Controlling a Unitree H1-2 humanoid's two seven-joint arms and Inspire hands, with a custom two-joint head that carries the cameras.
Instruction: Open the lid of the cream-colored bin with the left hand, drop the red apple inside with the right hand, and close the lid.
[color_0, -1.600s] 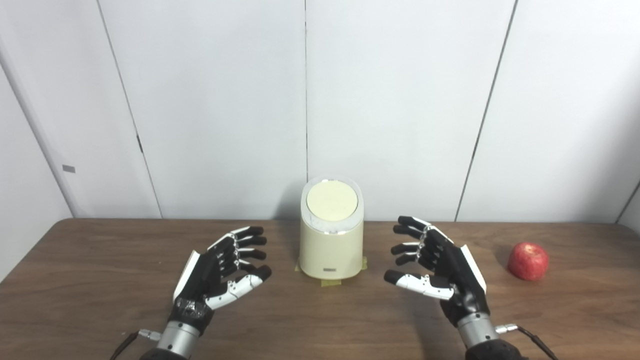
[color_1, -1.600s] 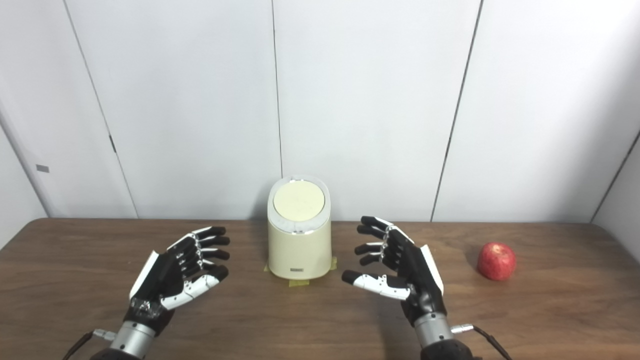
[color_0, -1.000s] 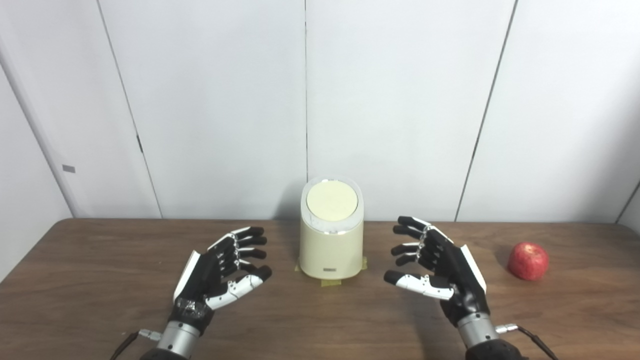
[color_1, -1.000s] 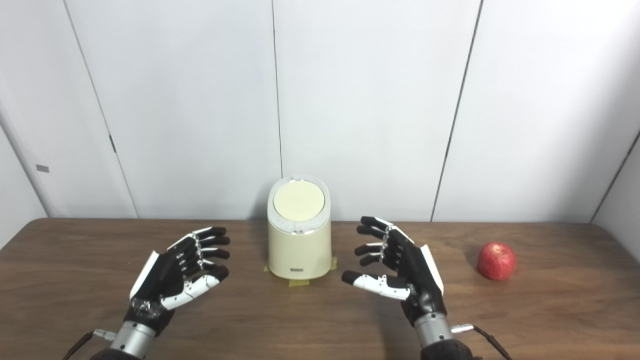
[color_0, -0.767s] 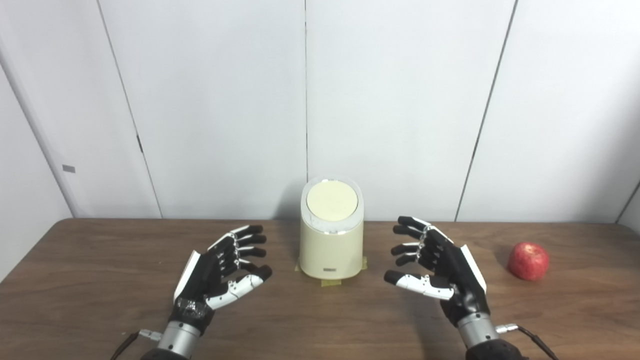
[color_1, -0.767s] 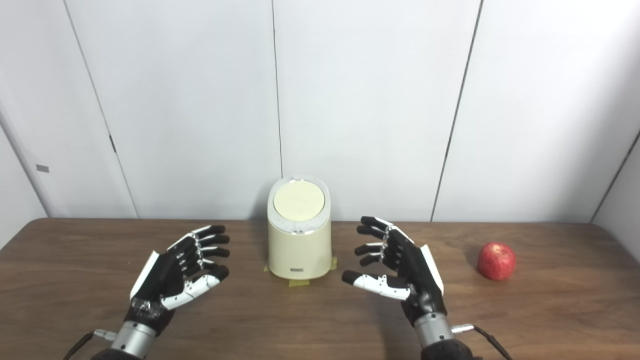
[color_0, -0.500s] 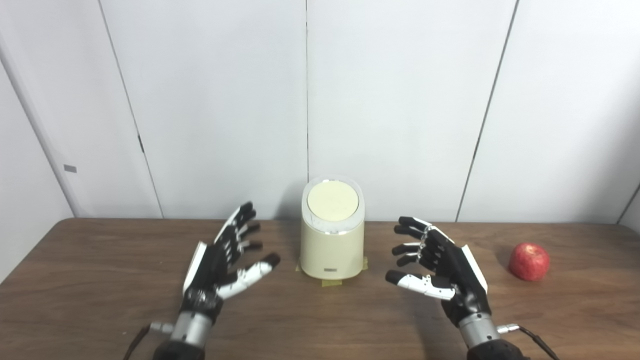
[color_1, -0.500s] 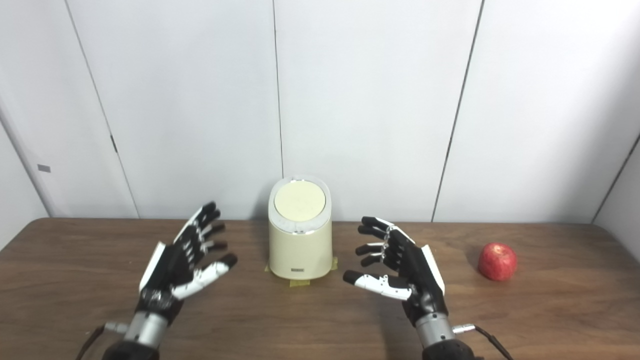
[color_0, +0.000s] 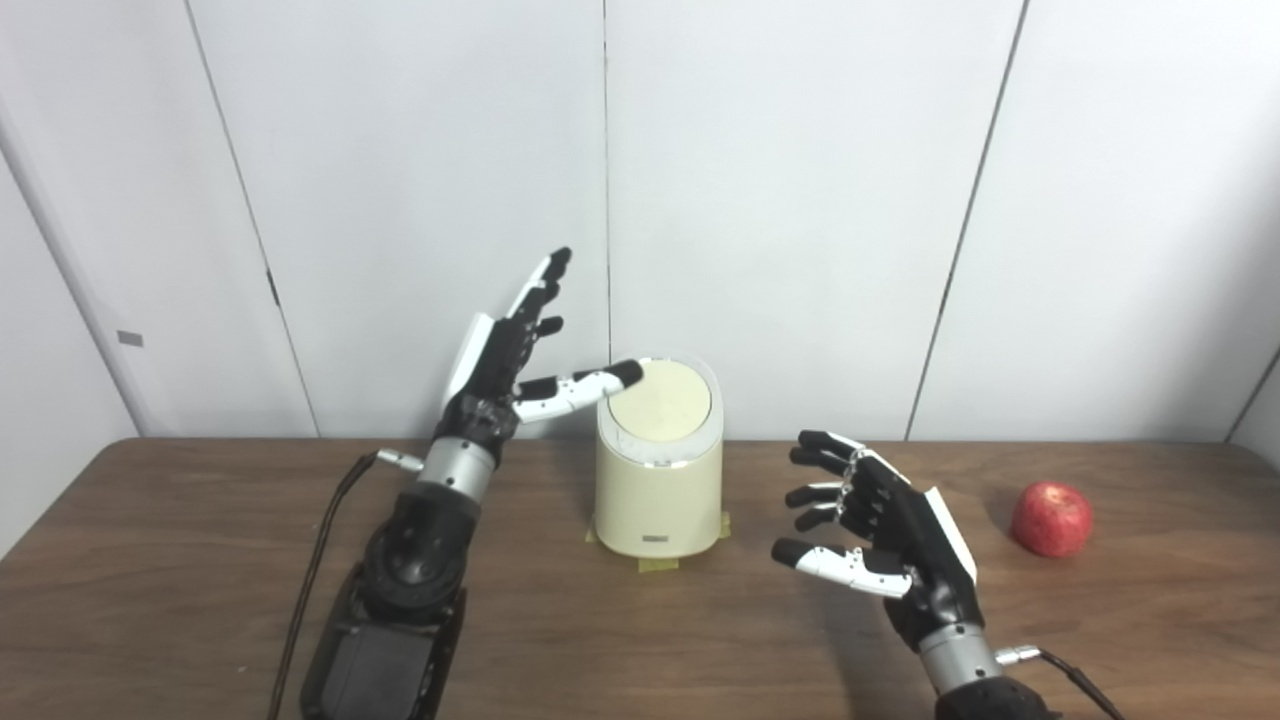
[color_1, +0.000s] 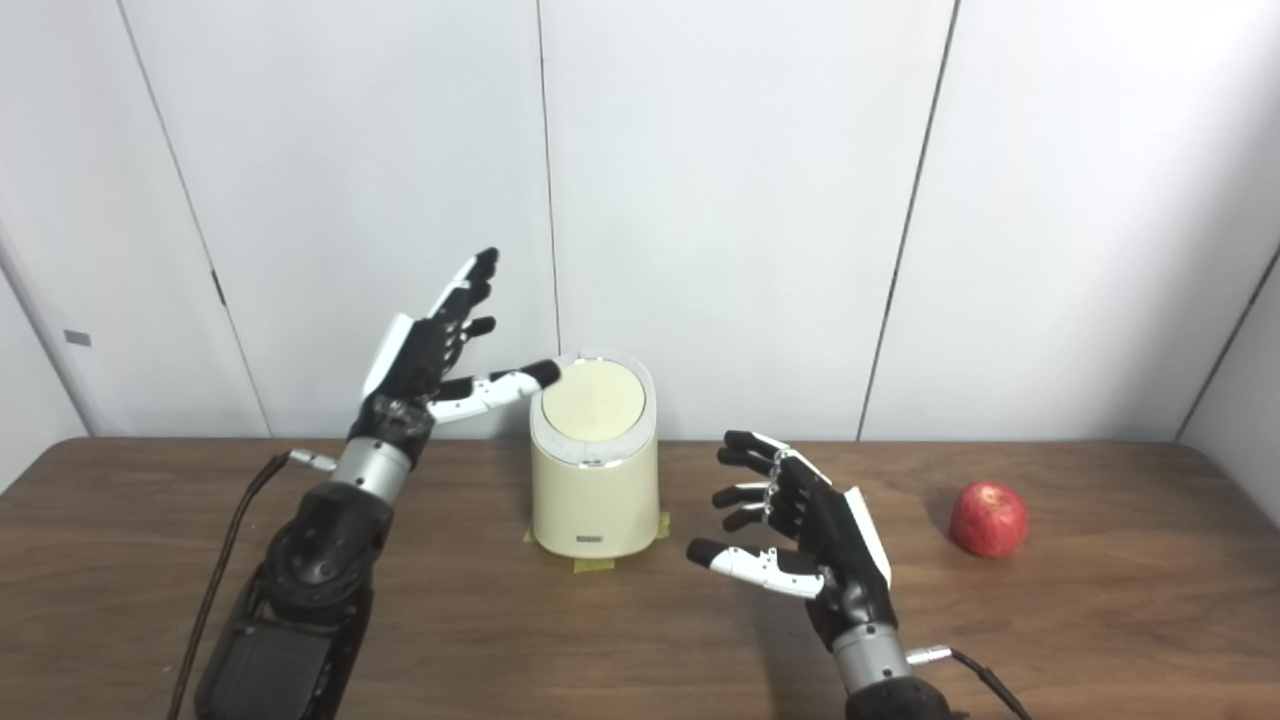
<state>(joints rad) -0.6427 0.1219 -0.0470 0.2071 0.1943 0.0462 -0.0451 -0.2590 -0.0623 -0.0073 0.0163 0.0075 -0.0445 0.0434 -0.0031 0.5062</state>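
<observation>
The cream-colored bin (color_0: 657, 500) stands on the brown table (color_0: 200, 560) near the wall, its round lid (color_0: 661, 402) shut. My left hand (color_0: 510, 355) is open and raised to the left of the bin's top, fingers pointing up, thumb tip reaching to the lid's left edge. My right hand (color_0: 880, 530) is open and empty, low over the table to the right of the bin. The red apple (color_0: 1051, 519) lies on the table at the far right, apart from my right hand. It also shows in the right eye view (color_1: 988, 519).
Yellow tape (color_0: 655, 563) marks the table under the bin's base. A white panelled wall (color_0: 800, 200) stands right behind the bin. A black cable (color_0: 310, 580) trails from my left wrist along the table.
My left hand has risen from low over the table to beside the bin's top, fingers straightened upward, thumb at the lid's edge. My right hand, the bin and the apple have stayed put.
</observation>
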